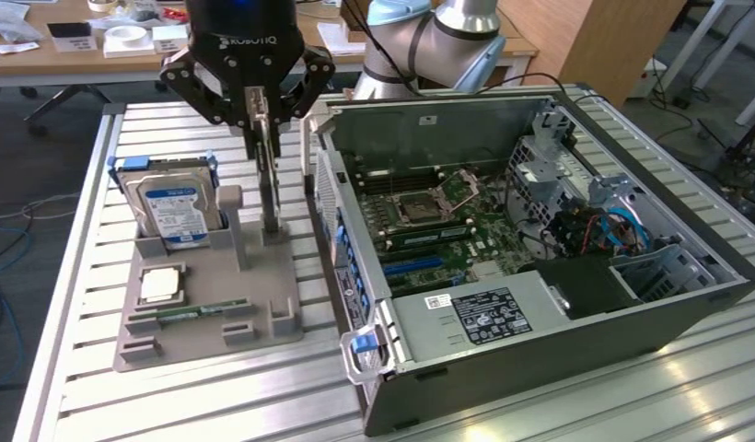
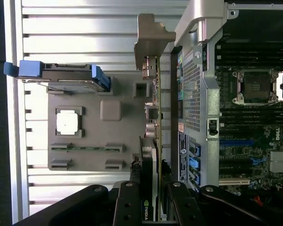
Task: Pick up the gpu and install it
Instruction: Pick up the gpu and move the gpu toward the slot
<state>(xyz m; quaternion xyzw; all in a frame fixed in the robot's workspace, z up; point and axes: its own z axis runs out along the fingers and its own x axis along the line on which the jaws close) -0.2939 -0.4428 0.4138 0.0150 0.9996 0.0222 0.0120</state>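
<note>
**Pick-up step in hand: gpu gripped at its holder, not yet installed.**
The pincer (image 1: 264,129) is closed narrowly on the upper edge of the gpu (image 1: 271,189), which stands upright in the grey holder (image 1: 205,322) on the table (image 1: 230,396), just beside the open computer case (image 1: 672,304). Whether its lower edge is clear of the holder cannot be told. A straight vertical lift is judged necessary, the case wall being close.

1 gpu (image 1: 271,189), 1 HDD (image 1: 175,210), 1 PC (image 1: 427,138)

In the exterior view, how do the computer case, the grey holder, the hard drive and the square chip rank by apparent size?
Largest first:
1. computer case
2. grey holder
3. hard drive
4. square chip
</note>
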